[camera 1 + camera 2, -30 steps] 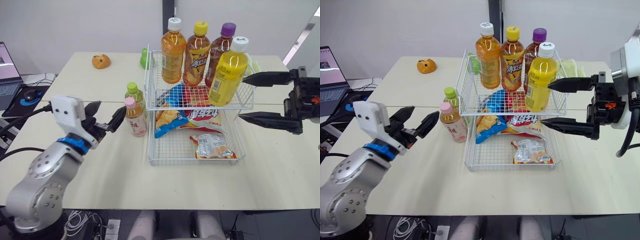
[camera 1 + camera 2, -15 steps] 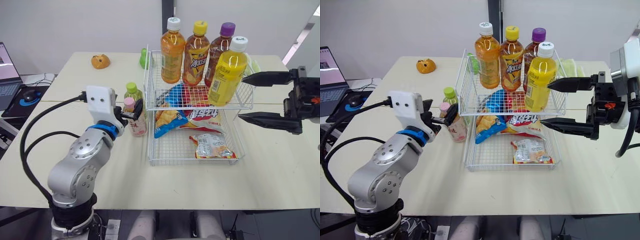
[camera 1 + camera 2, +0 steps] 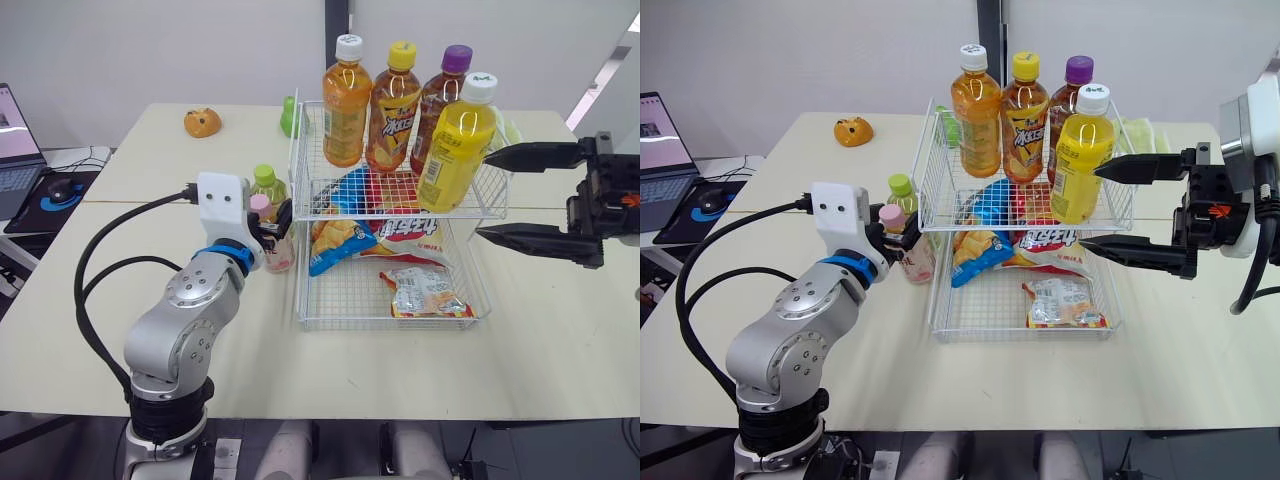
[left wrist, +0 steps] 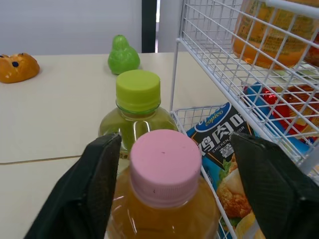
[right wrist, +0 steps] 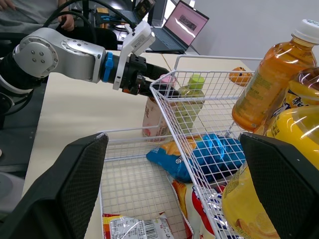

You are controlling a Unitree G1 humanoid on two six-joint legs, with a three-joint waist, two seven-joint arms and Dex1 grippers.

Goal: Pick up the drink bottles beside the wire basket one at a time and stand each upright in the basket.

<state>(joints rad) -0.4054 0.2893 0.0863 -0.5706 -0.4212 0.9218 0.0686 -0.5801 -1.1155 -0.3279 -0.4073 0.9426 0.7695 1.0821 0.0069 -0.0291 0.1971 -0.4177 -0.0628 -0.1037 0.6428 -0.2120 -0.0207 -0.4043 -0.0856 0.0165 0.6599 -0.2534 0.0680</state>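
A pink-capped tea bottle (image 3: 279, 251) stands upright on the table just left of the two-tier wire basket (image 3: 299, 292). My left gripper (image 3: 271, 222) is open, with a black finger on each side of that bottle's neck (image 4: 162, 167). A green-capped bottle (image 3: 264, 180) stands right behind it. Several upright bottles fill the basket's upper tier, the yellow one (image 3: 456, 140) at its right front. My right gripper (image 3: 484, 196) hangs open beside the basket's right side, level with the upper tier.
Snack bags (image 3: 345, 235) lie in the basket's lower tier. An orange toy (image 3: 202, 122) and a green pear toy (image 3: 288, 117) sit at the back of the table. A laptop (image 3: 15, 140) and mouse (image 3: 62, 187) are off to the left.
My left gripper has swung in from the left and now straddles the pink-capped bottle. The right gripper and the bottles have not moved.
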